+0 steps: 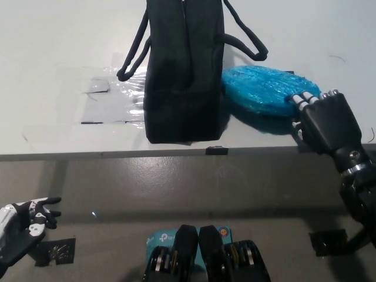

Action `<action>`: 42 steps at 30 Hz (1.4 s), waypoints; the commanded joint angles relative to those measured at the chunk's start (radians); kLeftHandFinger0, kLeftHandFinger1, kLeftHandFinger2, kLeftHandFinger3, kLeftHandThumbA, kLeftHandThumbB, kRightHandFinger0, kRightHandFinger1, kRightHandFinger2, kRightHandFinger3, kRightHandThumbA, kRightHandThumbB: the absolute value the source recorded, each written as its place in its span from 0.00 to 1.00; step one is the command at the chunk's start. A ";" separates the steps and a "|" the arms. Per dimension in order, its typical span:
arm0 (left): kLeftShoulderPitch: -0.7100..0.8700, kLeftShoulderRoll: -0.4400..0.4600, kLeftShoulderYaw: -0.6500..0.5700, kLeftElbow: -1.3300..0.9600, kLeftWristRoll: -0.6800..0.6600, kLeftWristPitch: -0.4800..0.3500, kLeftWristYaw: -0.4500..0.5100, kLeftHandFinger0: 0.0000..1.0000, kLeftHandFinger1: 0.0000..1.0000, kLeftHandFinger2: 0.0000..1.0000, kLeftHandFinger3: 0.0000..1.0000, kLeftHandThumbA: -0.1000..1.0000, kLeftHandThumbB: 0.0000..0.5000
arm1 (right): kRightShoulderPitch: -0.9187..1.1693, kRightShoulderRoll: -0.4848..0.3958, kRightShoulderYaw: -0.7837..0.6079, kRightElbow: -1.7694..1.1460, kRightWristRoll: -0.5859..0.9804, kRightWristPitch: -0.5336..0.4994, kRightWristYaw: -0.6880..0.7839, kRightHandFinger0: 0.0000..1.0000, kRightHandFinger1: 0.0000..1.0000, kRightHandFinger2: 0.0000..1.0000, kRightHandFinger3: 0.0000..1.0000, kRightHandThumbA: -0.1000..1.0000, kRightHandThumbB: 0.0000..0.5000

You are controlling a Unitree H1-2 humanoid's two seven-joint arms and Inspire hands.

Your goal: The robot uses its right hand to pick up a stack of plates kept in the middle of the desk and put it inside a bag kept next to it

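Fingertips [304, 99] of the black right hand [325, 120] curl together over the near edge of the blue stack of plates [267, 90], which lies flat just right of the upright black bag [185, 70]. Best to clamp firmly before lifting toward the bag's top. The white left hand [26, 224] rests well below the bag, fingers loosely apart.

White desk [59, 47] — bag [183, 76], plates [264, 89].
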 commanded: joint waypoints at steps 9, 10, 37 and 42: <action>0.027 0.030 0.015 -0.015 -0.007 -0.055 -0.017 0.62 0.67 0.75 0.85 0.00 0.74 | 0.013 0.025 -0.099 -0.047 0.147 -0.014 -0.009 0.00 0.00 0.29 0.00 0.00 0.63; 0.026 0.030 0.014 -0.017 -0.005 -0.052 -0.015 0.62 0.67 0.74 0.84 0.00 0.75 | 0.013 0.024 -0.104 -0.052 0.150 -0.012 -0.010 0.00 0.00 0.33 0.00 0.00 0.71; 0.058 0.015 0.030 -0.023 0.001 -0.046 0.008 0.63 0.67 0.74 0.83 0.00 0.81 | -0.046 0.241 -0.605 -0.292 0.836 0.302 0.347 0.00 0.00 0.25 0.01 0.00 0.62; 0.047 0.012 0.026 -0.016 0.007 -0.054 0.012 0.64 0.68 0.75 0.83 0.00 0.82 | -0.083 0.250 -0.632 -0.331 0.882 0.381 0.382 0.00 0.00 0.24 0.04 0.00 0.60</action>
